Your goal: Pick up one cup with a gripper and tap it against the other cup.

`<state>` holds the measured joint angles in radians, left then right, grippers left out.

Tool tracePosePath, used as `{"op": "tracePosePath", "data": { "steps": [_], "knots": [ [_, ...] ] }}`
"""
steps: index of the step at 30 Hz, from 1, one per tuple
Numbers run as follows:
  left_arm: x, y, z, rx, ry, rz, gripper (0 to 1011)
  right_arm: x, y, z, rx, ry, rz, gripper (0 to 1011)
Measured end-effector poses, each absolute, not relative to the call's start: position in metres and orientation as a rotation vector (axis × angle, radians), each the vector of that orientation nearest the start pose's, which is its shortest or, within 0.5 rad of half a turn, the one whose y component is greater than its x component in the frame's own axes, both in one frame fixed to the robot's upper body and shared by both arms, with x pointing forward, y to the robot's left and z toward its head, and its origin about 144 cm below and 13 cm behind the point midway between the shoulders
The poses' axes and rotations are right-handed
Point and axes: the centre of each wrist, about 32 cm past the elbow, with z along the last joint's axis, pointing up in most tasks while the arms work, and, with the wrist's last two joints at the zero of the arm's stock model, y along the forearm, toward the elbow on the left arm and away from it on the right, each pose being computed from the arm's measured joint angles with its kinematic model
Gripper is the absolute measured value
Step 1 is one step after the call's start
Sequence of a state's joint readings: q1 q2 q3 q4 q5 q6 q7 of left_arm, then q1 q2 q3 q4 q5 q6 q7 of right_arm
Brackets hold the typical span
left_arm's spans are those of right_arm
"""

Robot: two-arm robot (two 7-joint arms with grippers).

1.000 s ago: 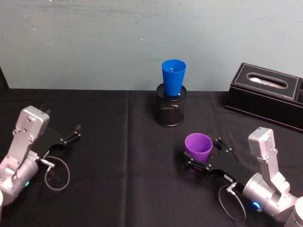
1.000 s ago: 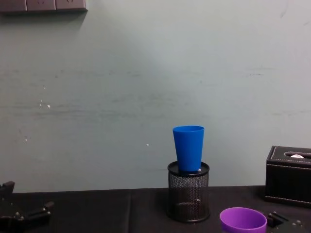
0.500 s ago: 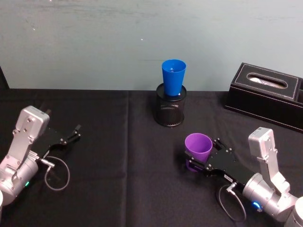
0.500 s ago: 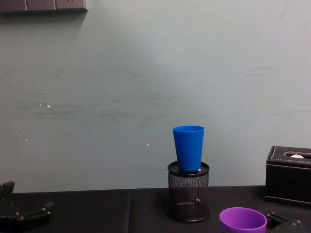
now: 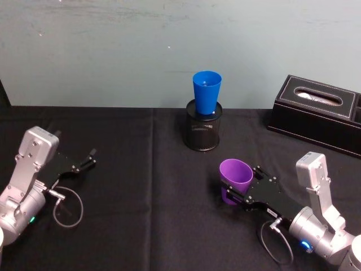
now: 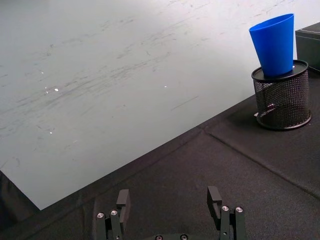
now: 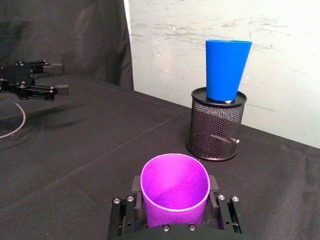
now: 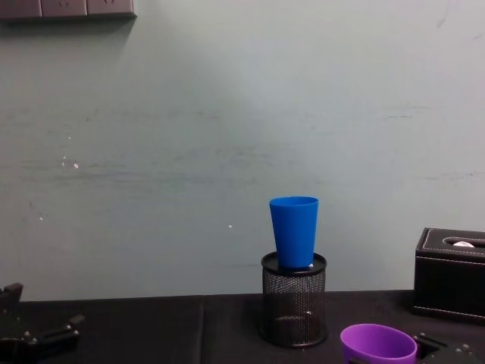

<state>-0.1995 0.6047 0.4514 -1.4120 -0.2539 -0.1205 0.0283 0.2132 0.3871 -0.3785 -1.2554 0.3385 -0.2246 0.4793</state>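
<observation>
One purple cup upright in the right tool's tight grip, blue cup well apart.

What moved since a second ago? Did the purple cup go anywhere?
Only a little. The right tool, closed around the purple cup, has nudged it slightly to the left and seems to have tipped it a bit. It has not gone toward the blue cup yet. The blue cup still stands on the black mesh holder, and the left tool stays open and parked on the left.
</observation>
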Motion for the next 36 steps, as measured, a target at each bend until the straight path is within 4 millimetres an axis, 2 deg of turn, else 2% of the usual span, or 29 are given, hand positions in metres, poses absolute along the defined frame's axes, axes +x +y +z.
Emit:
{"op": "tracePosePath", "data": {
  "steps": [36],
  "knots": [
    [0.4886,0.3097,1.1398,0.304,-0.285,1.248,1011,0.4995,-0.2711,1.1024,-0.087,-0.066,-0.851,731]
  ]
}}
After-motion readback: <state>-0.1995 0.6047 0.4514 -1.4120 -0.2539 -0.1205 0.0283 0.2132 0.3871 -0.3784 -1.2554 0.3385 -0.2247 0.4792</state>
